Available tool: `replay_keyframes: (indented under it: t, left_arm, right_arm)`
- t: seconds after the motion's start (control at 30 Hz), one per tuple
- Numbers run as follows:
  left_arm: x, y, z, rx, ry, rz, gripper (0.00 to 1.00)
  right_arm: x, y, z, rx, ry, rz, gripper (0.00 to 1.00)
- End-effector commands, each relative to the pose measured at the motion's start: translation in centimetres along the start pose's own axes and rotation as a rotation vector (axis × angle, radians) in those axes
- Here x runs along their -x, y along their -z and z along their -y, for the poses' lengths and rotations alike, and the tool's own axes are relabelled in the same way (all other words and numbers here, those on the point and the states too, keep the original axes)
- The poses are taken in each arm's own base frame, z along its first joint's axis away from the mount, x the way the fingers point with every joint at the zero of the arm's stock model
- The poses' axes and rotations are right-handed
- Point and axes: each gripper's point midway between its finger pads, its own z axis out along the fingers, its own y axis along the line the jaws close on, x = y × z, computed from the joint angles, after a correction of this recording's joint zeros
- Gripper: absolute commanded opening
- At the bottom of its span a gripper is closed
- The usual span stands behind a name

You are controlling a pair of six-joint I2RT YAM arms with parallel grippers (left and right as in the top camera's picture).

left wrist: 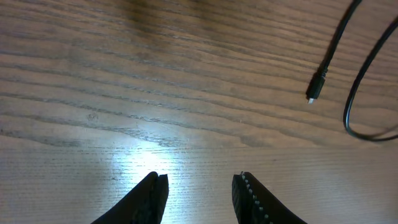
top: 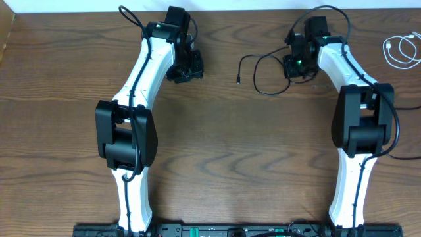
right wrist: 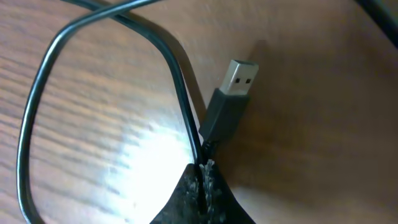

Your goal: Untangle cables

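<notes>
**Cables on the table: black one pinched, white one lying apart**

Black cable (right wrist: 180, 81) is caught at the tips of the right gripper (right wrist: 204, 174), whose fingers are pressed together with no gap showing; a strand of the cord runs down into the seam between them, and the flat metal USB plug (right wrist: 230, 106) juts up and away just above those tips, its black body almost touching them; from the same pinch the cord sweeps out in a wide loop over the wood. Seen from overhead, the loose loops of this cable lie flat on the table (top: 217, 145) just beside the right gripper (top: 294, 66), on the side facing the other arm; the cord's small plug (top: 238, 79) rests at the end of the strand farthest from that gripper. White cable (top: 389, 47) sits in a small coil well apart from the right gripper, on its outer side, near the table edge; nothing touches it. Left gripper (top: 186, 69) hangs well apart from the right gripper, beyond the black loops; in its own wrist view the left gripper (left wrist: 199, 186) has its fingers parted with bare wood between them, gripping nothing; the small plug (left wrist: 316, 87) and a bend of black cord (left wrist: 336, 43) lie ahead of it, apart from its tips.
</notes>
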Motion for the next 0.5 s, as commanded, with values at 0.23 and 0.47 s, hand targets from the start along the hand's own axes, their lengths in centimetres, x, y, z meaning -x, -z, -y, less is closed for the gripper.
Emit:
replay_keyframes:
  t: [0.23, 0.47]
  left_arm:
    - [-0.1, -0.7, -0.4, 0.013, -0.004, -0.012, 0.39]
    - [0.1, -0.7, -0.3, 0.008, -0.006, -0.001, 0.39]
  right_arm:
    - [5.1, 18.9, 5.2, -0.168, -0.29, 0.389, 0.01]
    - [3.3, 30.9, 13.5, -0.31, -0.508, 0.63, 0.01]
